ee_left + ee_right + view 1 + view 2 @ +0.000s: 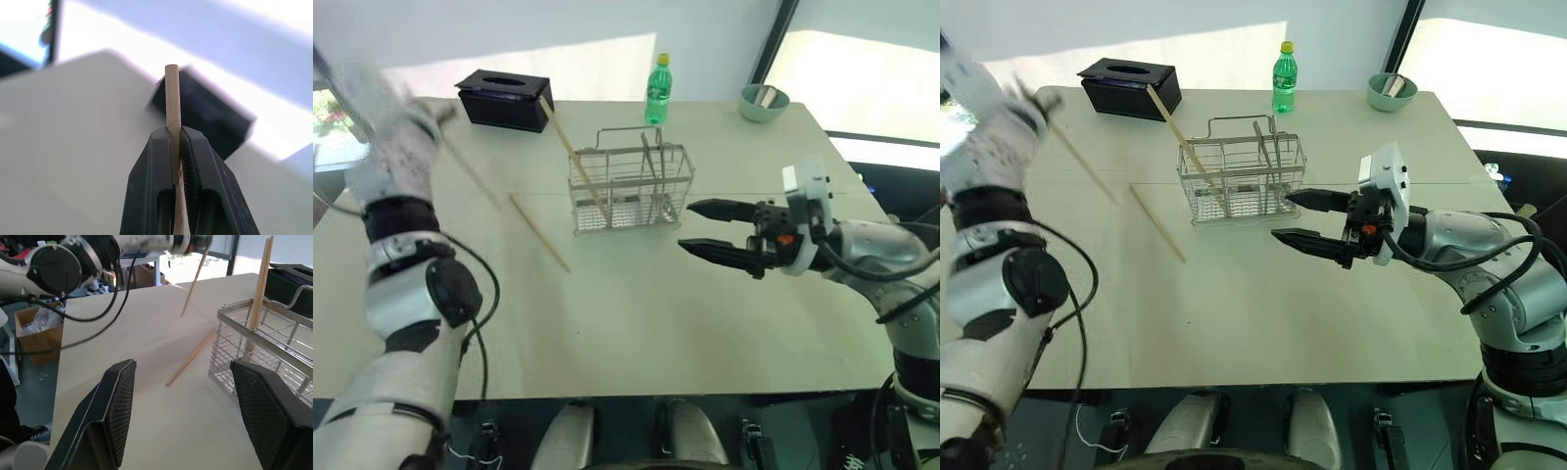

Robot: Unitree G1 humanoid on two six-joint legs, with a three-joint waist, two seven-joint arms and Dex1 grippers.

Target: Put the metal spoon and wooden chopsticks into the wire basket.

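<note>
The wire basket (631, 186) stands mid-table. Two wooden chopsticks lean in its left end, and another (538, 232) lies flat on the table to the basket's left. My left gripper (174, 131) is raised over the far left of the table, shut on a fourth chopstick (172, 93) that slants down toward the table (475, 174). Thin metal rods (647, 162) rise inside the basket; I cannot tell whether one is the metal spoon. My right gripper (685, 225) hovers open and empty just right of the basket, pointing at it.
A black box (504, 98) sits at the back left, a green bottle (658, 90) behind the basket, a green bowl (764, 103) at the back right. The table's front edge (656, 397) is near me. A cardboard box (29, 333) stands on the floor.
</note>
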